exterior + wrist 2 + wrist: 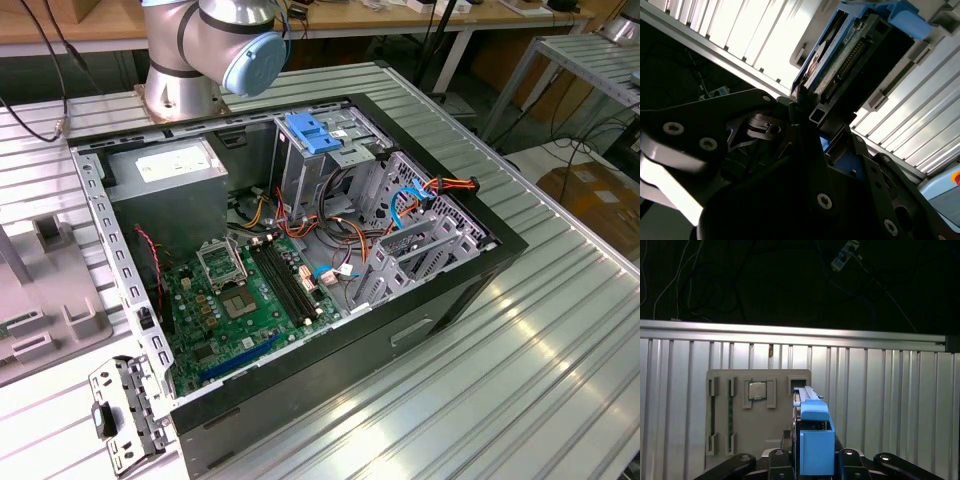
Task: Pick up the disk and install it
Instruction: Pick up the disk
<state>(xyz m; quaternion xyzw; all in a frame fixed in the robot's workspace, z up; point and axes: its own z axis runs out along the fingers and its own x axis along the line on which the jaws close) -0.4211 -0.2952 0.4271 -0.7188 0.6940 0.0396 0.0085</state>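
Observation:
The disk (816, 437) is held on edge in my gripper above a grey holder plate (725, 410), its blue plastic rail facing the first wrist view. In the second wrist view the disk (840, 62) shows its metal side, connector edge and blue rails, clear of the grey holder. My gripper (816, 462) has one black finger on each side of the disk's near end and is shut on it. The black fingers (790, 107) meet the disk's lower corner. The open computer case (480, 260) lies on the table in the exterior view.
Inside the case are a green motherboard (235, 300), a grey power-supply box (170, 185), a drive cage (400, 240) with loose cables, and a bare blue bracket (313, 133). The arm's base (200, 60) stands behind the case. The holder plate carries a processor chip (758, 390). The table is ribbed aluminium.

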